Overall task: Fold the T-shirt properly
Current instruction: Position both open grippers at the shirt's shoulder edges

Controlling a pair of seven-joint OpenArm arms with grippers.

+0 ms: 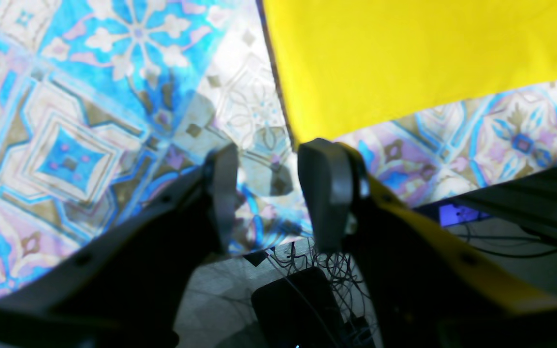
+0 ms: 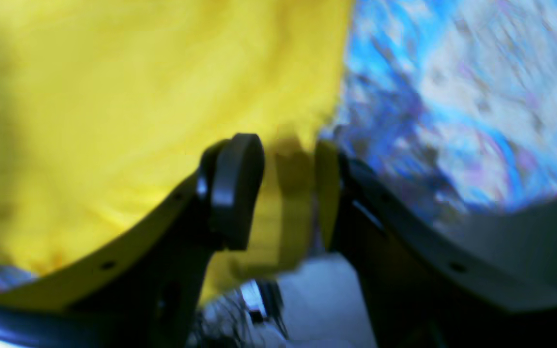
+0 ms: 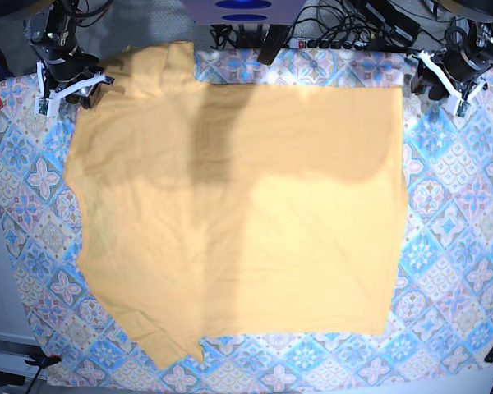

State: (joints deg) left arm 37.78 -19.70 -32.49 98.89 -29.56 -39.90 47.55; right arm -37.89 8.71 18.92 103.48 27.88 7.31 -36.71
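1. The T-shirt (image 3: pixel 238 213) lies spread nearly flat across the patterned tablecloth (image 3: pixel 456 246), filling most of it, with one sleeve at the far corner near the right arm and the other at the near edge on the same side.

2. No fold line shows anywhere in the base view: the shirt is a single open layer with its hem straight along the side nearest the left arm. By this, the folding has not begun in any lasting way.

3. The left gripper (image 1: pixel 266 193) hangs over bare tablecloth just beside the hem corner, its jaws spread with nothing between them.

4. The right gripper (image 2: pixel 283 193) sits at the sleeve-side edge. Its jaws stand partly apart, and yellow cloth appears between them, but the right wrist view is badly blurred, so I cannot tell whether the cloth is pinched or merely lies behind the gap.

5. Everything is left to do: sleeves in, sides over, then body halved.
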